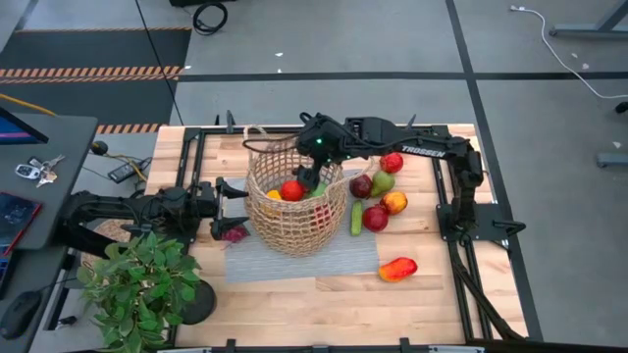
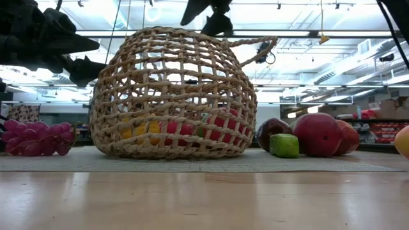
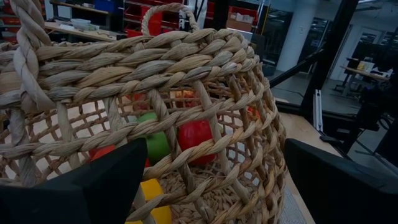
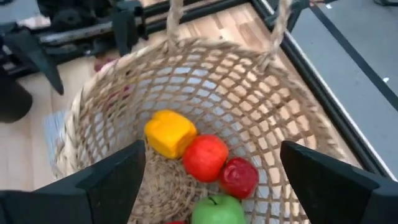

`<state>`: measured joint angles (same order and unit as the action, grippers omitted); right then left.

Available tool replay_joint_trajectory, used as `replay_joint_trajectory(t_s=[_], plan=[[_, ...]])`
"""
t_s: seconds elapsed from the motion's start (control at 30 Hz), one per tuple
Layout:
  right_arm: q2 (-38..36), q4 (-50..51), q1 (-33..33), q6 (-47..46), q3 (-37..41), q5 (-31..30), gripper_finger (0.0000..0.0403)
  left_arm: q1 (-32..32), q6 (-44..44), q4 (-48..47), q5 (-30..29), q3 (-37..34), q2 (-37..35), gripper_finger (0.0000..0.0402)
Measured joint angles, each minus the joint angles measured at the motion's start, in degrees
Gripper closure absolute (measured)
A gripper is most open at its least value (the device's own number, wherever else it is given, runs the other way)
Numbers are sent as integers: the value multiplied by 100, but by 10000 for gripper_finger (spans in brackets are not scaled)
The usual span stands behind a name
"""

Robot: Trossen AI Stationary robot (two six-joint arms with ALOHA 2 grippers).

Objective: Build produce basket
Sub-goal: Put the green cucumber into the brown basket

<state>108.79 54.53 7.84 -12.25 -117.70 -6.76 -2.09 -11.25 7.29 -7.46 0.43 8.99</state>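
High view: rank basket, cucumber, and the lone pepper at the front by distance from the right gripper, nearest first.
Right gripper hangs over the basket's far rim, open.
1. Basket: directly beneath it, mid-table.
2. Green cucumber: on the mat, just right of the basket.
3. Red-orange pepper: alone on bare wood, front right.

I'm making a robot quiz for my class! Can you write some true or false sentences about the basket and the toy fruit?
1. The basket is empty. False: a yellow pepper, red apples and a green apple lie inside.
2. Purple grapes lie outside the basket. True.
3. The right gripper hangs over the basket, open. True.
4. The left gripper holds an apple. False: it is open and empty, beside the basket.
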Motion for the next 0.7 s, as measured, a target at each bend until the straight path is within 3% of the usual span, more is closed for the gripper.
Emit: replay_joint_trajectory(t_s=[0.23,0.47,0.6,0.7], plan=[[-185,256,-124,0,1,-422,28,0,-1,-2,0,0,0,15],[-489,831,-177,-37,3,-460,28,0,1,-9,0,0,0,15],[-804,936,-204,-191,291,-525,28,0,2,-11,0,0,0,15],[-1180,853,-313,-275,659,-903,28,0,0,-11,0,0,0,15]])
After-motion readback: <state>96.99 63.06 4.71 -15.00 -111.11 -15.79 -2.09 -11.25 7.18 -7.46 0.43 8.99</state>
